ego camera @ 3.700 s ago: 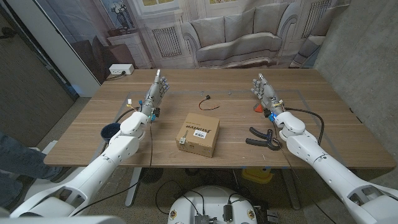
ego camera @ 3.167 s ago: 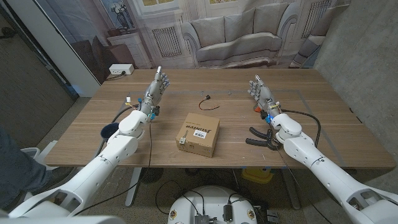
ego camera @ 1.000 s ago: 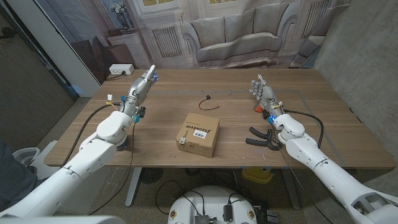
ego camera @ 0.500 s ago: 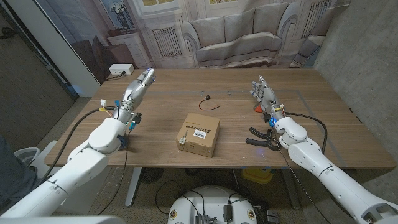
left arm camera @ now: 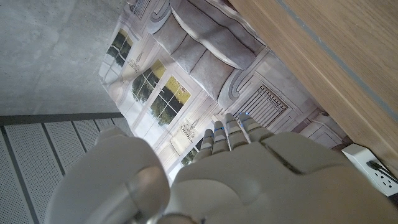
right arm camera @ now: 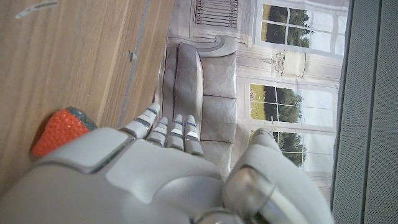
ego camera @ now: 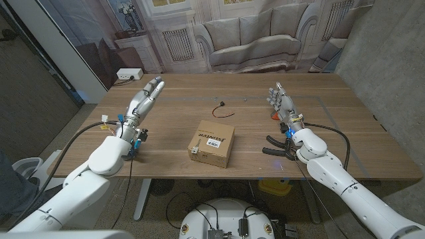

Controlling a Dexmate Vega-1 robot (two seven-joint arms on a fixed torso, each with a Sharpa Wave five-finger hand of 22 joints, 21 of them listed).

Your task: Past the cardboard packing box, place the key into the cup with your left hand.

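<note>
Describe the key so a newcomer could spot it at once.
Start at the cardboard packing box in the middle of the wooden table. Look at its near left corner: the key lies there alone, small and silvery, unlike anything nearby.

Small silvery key, on the near left corner of the closed cardboard box (ego camera: pixel 212 143).

Table (ego camera: pixel 345 143), wooden: obstacles and open ground.
- Cardboard packing box (ego camera: pixel 212 143): stands mid-table near the front edge, bare wood on both sides and behind it.
- Small dark item with a thin wire (ego camera: pixel 218 107): lies low behind the box, apart from it.
- Black clamp-like tool (ego camera: pixel 277 146): right of the box, beside the right arm.
- Strawberry (right arm camera: pixel 57 131): just beside the right hand (ego camera: pixel 280 101).
- Left hand (ego camera: pixel 143 99): fingers extended, raised over the bare left part of the table.
</note>
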